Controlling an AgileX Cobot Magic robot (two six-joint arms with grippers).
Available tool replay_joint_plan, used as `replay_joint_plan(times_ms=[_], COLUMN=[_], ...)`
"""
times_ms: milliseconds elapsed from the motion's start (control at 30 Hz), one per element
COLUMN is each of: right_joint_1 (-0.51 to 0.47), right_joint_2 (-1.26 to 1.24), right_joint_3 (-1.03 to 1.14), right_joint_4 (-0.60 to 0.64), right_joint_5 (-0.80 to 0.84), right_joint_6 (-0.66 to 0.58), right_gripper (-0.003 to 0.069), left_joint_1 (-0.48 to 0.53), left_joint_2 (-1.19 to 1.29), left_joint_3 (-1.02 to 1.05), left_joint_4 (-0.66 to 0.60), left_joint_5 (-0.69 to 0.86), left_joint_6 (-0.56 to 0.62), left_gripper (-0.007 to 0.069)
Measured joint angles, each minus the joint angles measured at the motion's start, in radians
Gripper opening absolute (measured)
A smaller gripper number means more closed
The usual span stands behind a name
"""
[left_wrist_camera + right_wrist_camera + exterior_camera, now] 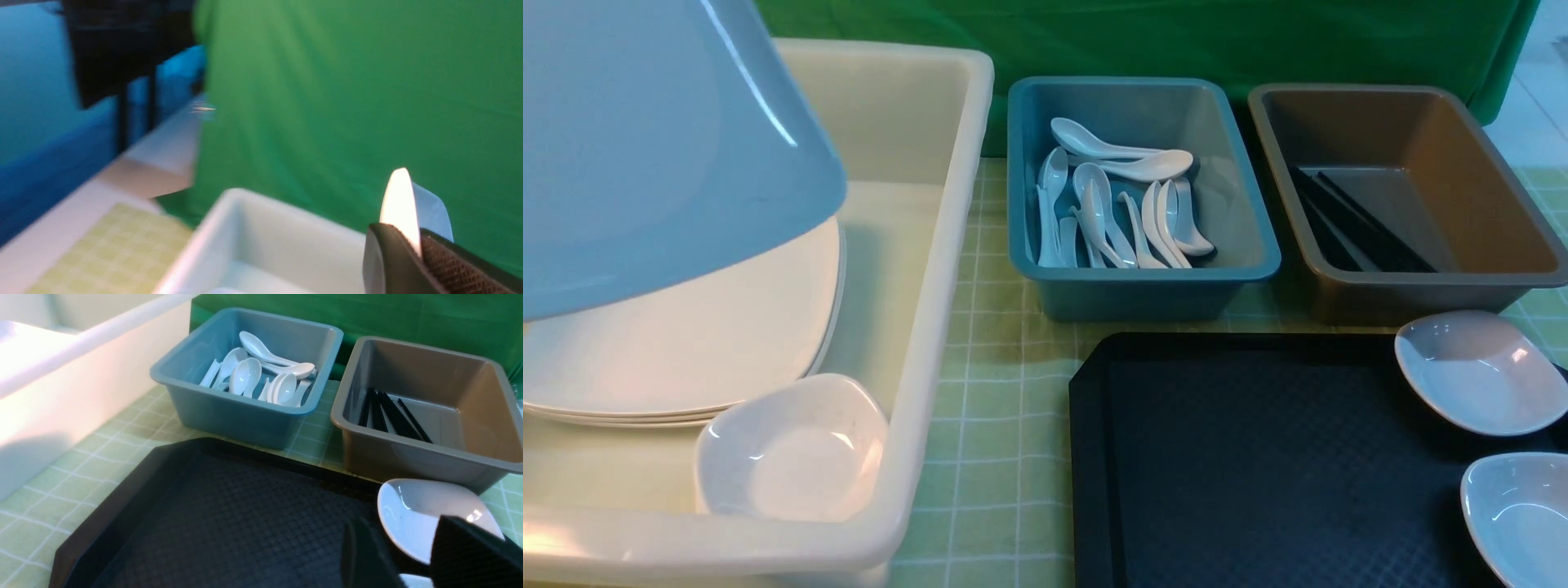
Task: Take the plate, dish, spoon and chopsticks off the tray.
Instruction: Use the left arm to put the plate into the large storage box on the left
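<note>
Plate [662, 139]: held in the air at the far left, above the white bin [947, 245].
Plate attitude: steeply tilted, with one rounded corner pointing down and to the right toward the stacked plates [686, 351]. It is squarish, so no long axis can be told.
Left fingers [386, 261]: closed on the rim of the plate [402, 204], which stands edge-on between them. This grip shows in the left wrist view only.
Right fingers [466, 555]: set apart with nothing between them, above the near right part of the tray [229, 522]. They show in the right wrist view only.
Tray [1258, 457]: on the tabletop [996, 392], near right. It carries two small dishes, one farther [1478, 371] and one nearer [1519, 506], both at its right edge.
White bin contents: the stacked plates lie flat, with one bin dish [792, 457] at their near right. Only the front view shows these.
Blue bin [1143, 290]: far centre, holding the spoons [1111, 204]. Most lie with their long axis running near to far, and two at the far side lie left to right.
Brown bin [1421, 294]: far right, holding the chopsticks [1364, 229]. Their long axis runs from far left to near right.
</note>
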Motion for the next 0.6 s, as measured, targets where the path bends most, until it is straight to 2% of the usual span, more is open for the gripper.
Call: replay_joint_plan(times_ms=[67, 167, 200, 267, 300, 333, 433, 467, 500, 533, 567, 600], right_joint_1=[0.000, 0.000, 0.000, 0.000, 0.000, 0.000, 0.000, 0.000, 0.000, 0.000, 0.000, 0.000], right_joint_2=[0.000, 0.000, 0.000, 0.000, 0.000, 0.000, 0.000, 0.000, 0.000, 0.000, 0.000, 0.000], right_joint_3=[0.000, 0.000, 0.000, 0.000, 0.000, 0.000, 0.000, 0.000, 0.000, 0.000, 0.000, 0.000], right_joint_4=[0.000, 0.001, 0.001, 0.002, 0.002, 0.002, 0.002, 0.002, 0.002, 0.002, 0.002, 0.002], right_joint_5=[0.000, 0.000, 0.000, 0.000, 0.000, 0.000, 0.000, 0.000, 0.000, 0.001, 0.001, 0.001], right_joint_6=[0.008, 0.016, 0.017, 0.017, 0.017, 0.017, 0.017, 0.017, 0.017, 0.018, 0.018, 0.018], right_gripper=[0.0239, 0.0239, 0.0239, 0.0239, 0.0239, 0.0239, 0.0239, 0.0239, 0.0239, 0.0239, 0.0239, 0.0239], left_joint_1=[0.103, 0.311, 0.395, 0.587, 0.587, 0.710, 0.956, 1.030, 1.108, 1.152, 1.170, 1.227], left_joint_2=[0.027, 0.098, 0.127, 0.188, 0.194, 0.228, 0.275, 0.284, 0.297, 0.304, 0.306, 0.319], left_joint_3=[0.000, -0.001, -0.004, -0.007, -0.007, -0.007, 0.014, 0.022, 0.044, 0.064, 0.069, 0.110], left_joint_4=[-0.042, -0.145, -0.203, -0.397, -0.397, -0.573, -0.894, -0.953, -1.087, -1.184, -1.203, -1.342], left_joint_5=[-0.021, -0.132, -0.190, -0.331, -0.345, -0.433, -0.541, -0.557, -0.586, -0.606, -0.610, -0.637], left_joint_6=[0.020, 0.065, 0.077, 0.134, 0.143, 0.205, 0.368, 0.418, 0.500, 0.570, 0.598, 0.686], left_gripper=[0.0000, 0.0001, 0.0001, 0.0001, 0.0001, 0.0001, 0.0001, 0.0001, 0.0001, 0.0003, 0.0004, 0.0004])
